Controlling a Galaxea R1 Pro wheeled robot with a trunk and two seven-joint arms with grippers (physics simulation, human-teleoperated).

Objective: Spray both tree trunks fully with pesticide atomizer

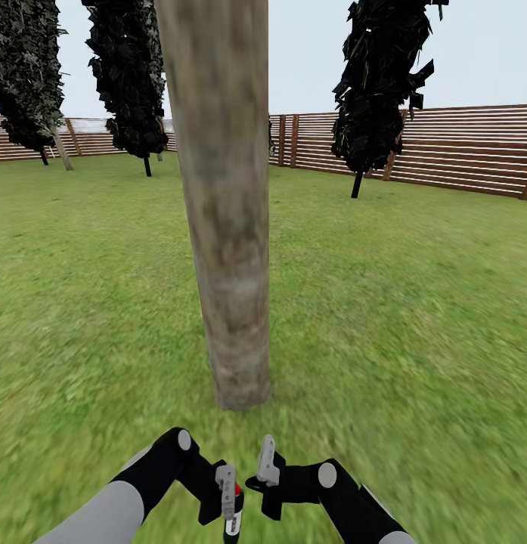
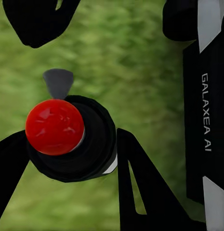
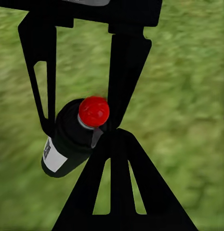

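Observation:
The tree trunk (image 1: 225, 227), mottled grey-brown and beige, rises from the lawn right in front of me; its crown is out of view. Low in the head view, my left gripper (image 1: 228, 487) is shut on the pesticide atomizer (image 1: 234, 521), a small black bottle with a red top. The left wrist view has the atomizer (image 2: 68, 139) gripped between the left gripper's (image 2: 72, 144) two black fingers. My right gripper (image 1: 267, 457) is shut and empty beside it, just short of the trunk's base. In the right wrist view the right gripper (image 3: 114, 134) nearly touches the atomizer (image 3: 75, 137). No pesticide specks show.
Green lawn (image 1: 414, 302) spreads all round, ringed by a brown slat fence (image 1: 460, 147). Dark columnar trees (image 1: 380, 83) stand near the fence at back left and right. A thin pale leaning trunk (image 1: 63, 153) shows far back left.

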